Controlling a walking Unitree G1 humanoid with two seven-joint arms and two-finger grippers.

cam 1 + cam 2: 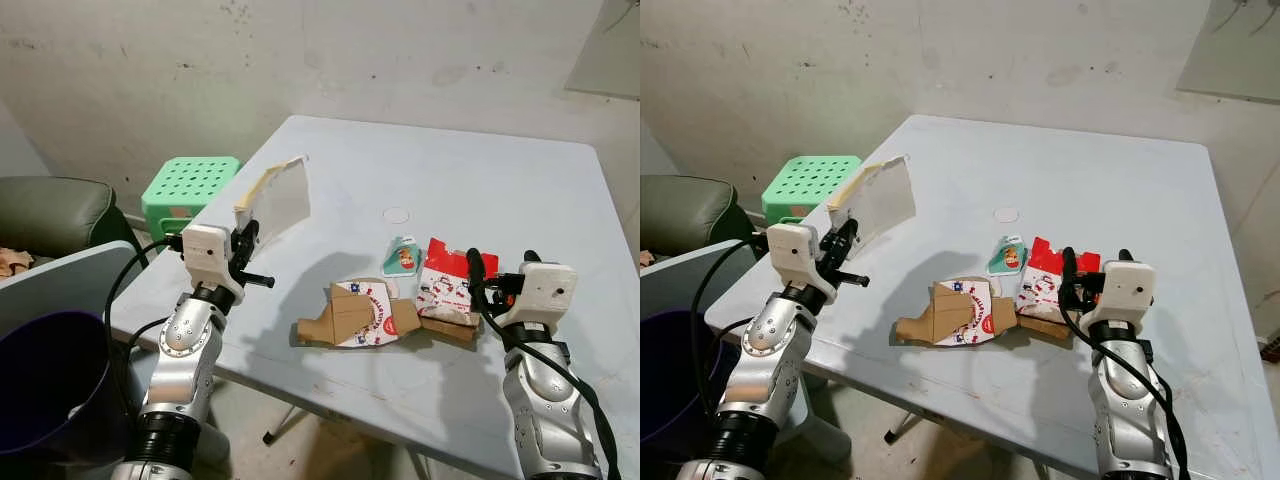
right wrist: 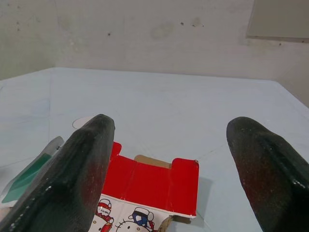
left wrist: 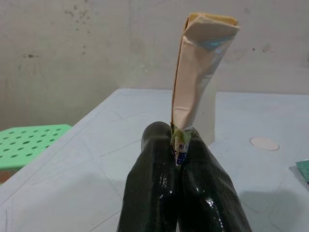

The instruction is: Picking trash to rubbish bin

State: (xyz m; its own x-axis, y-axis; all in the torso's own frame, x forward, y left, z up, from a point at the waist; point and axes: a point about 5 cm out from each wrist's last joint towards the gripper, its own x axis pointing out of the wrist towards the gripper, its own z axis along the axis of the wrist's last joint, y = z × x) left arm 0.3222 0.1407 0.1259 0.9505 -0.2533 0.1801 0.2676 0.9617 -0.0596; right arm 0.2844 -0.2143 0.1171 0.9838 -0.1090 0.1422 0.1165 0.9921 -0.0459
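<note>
The left gripper (image 1: 243,243) pinched a flattened packet (image 1: 276,198) tight, lifted over the table's (image 1: 480,190) left edge. The right gripper (image 2: 169,159) stood wide open, empty, above the red carton (image 2: 147,186). Next probably came swinging left to the bin (image 1: 45,385).

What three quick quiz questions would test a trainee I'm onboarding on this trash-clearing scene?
1. True or false: the left gripper is shut on a flattened carton held up off the table.
2. How do the right gripper fingers stand? A) spread apart over the red printed box B) clamped on the box C) gripping the green stool
3. Which side of the robot is the purple bin on?

Key: 1 true. 2 A. 3 Its left, below the table edge, next to the left arm.
</note>
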